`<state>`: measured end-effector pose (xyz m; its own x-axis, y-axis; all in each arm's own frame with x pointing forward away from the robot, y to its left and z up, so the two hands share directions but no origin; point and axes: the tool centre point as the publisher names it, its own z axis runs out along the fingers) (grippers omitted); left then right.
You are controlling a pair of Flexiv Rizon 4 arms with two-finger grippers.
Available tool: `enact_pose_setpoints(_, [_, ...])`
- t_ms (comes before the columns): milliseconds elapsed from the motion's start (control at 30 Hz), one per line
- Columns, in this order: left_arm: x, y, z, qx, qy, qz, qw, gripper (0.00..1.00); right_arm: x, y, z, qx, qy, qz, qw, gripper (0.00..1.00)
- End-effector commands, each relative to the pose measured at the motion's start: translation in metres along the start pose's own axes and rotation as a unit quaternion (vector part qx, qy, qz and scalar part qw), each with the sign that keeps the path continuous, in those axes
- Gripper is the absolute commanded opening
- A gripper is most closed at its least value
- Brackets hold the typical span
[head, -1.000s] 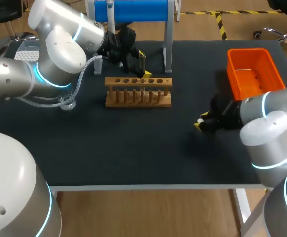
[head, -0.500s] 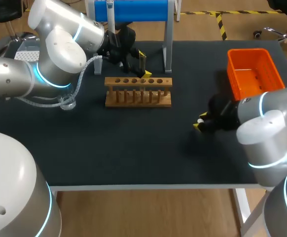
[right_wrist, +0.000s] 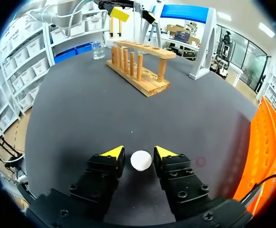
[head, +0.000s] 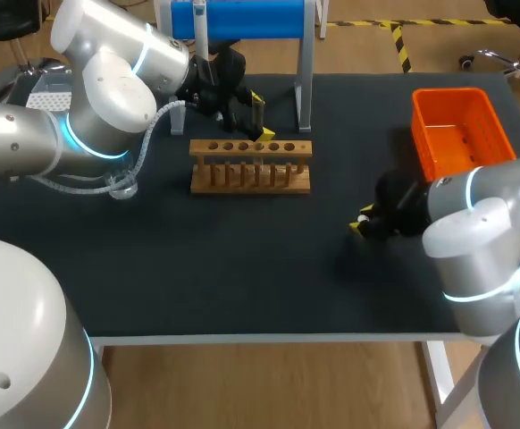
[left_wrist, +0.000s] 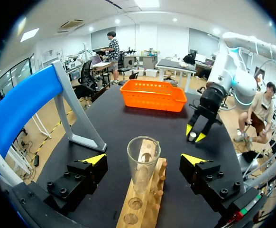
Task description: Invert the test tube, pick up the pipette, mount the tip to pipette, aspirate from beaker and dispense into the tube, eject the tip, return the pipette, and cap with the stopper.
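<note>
Stopper is sitting nearest me, between the yellow tips of the right gripper. The gripper is closing on it from both sides, low over the table at the front right. It's looking small, white and round. I'm judging it light and prob. a bit rubbery, so a modest squeeze should be enough. Being round, it could be slipping out if the pinch is sitting off-centre. I'm reckoning across the middle is the right hold.

Further out, mid-table, the wooden rack is carrying the tube. The tube is standing upright in a hole near the middle, mouth up as far as I'm seeing. The left gripper is hovering around it w/ fingers spread wide, one on each side and neither touching the glass.

I'm treating the tube as thin glass: light, stiff, slick, easy to crack. I'm thinking the best hold is on the bare upper part above the rack, squeezing gently and squarely. It should be coming straight up, so it isn't levering against the hole.

Beyond that, a small glass beaker is sitting off to the left by my left arm. It's likewise fragile and wanting no knocks. An orange basket is sitting far right, and a blue stand is standing at the far edge.
</note>
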<state>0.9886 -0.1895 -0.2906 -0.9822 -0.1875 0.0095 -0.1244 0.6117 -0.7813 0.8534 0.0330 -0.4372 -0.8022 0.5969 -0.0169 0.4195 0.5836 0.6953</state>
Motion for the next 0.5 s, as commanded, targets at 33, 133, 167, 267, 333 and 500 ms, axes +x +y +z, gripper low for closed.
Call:
enact_pose_setpoints(33, [-0.0012,-0.0008,-0.0001,-0.003,0.002,-0.001,1.0,1.0,-0.0009,0.0,-0.0003,0.001,-0.001,0.001,1.0,0.36])
enact_pose_setpoints(133, [-0.0012,-0.0008,-0.0001,-0.003,0.002,-0.001,1.0,1.0,-0.0018,-0.0002,-0.0008,0.002,-0.003,0.003,1.0,0.35])
enact_pose_setpoints(167, [-0.0012,-0.0008,-0.0001,-0.003,0.002,-0.001,1.0,1.0,-0.002,-0.0003,-0.0011,0.002,-0.004,0.003,1.0,0.34])
enact_pose_setpoints(267, [-0.0012,-0.0008,-0.0001,-0.003,0.002,-0.001,1.0,1.0,-0.0024,-0.0005,-0.0014,0.002,-0.005,0.005,1.0,0.33])
enact_pose_setpoints(333, [-0.0012,-0.0008,-0.0001,-0.003,0.002,-0.001,1.0,1.0,-0.0026,-0.0006,-0.0015,0.002,-0.006,0.005,1.0,0.33])
enact_pose_setpoints(500, [-0.0012,-0.0008,-0.0001,-0.003,0.002,-0.001,1.0,1.0,-0.0022,-0.0005,-0.0021,0.002,-0.005,0.005,1.0,0.31])
